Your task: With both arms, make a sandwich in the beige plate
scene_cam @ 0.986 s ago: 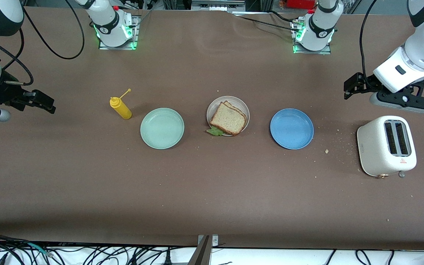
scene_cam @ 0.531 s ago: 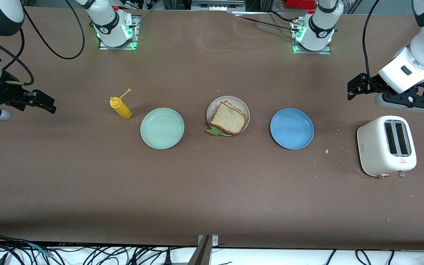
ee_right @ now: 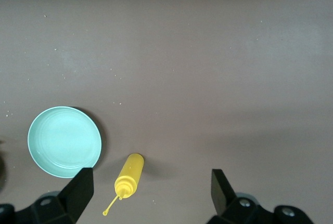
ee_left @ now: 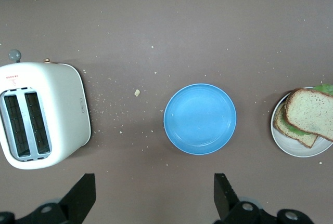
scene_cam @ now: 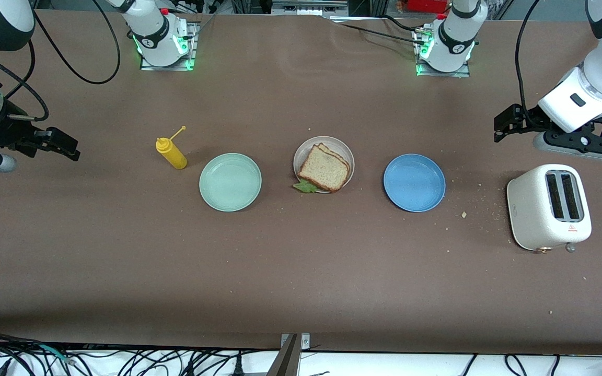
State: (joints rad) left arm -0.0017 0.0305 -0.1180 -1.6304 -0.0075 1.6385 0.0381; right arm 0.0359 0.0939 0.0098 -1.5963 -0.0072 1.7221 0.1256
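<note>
So the sandwich (scene_cam: 324,167) was found sitting on the beige plate (scene_cam: 306,149), pretty much mid-table in the row of three plates: two brown-crusted bread slices were stacked a bit askew, and a ruffled lettuce leaf (scene_cam: 305,186) was seen poking out over the plate's rim on the side nearer the front camera. A mint green plate (scene_cam: 230,182) was set beside it toward the right arm's end of the table, with nothing on it, and a yellow squeeze bottle (scene_cam: 171,152) was stood just beside that, closer still to that end. A blue plate (scene_cam: 414,182) was laid toward the left arm's end, also bare, and a white two-slot toaster (scene_cam: 548,207) was parked near that end's edge, with crumbs (scene_cam: 464,214) scattered over the brown table (scene_cam: 301,271) between toaster and blue plate. The left gripper (scene_cam: 499,128) was held up in the air over the bare table near the toaster, fingers (ee_left: 83,195) spread wide and nothing gripped. The right gripper (scene_cam: 68,147) was hung over the table near the edge at the right arm's end, well apart from the bottle, its fingers (ee_right: 80,187) likewise parted fully and nothing caught between them.
</note>
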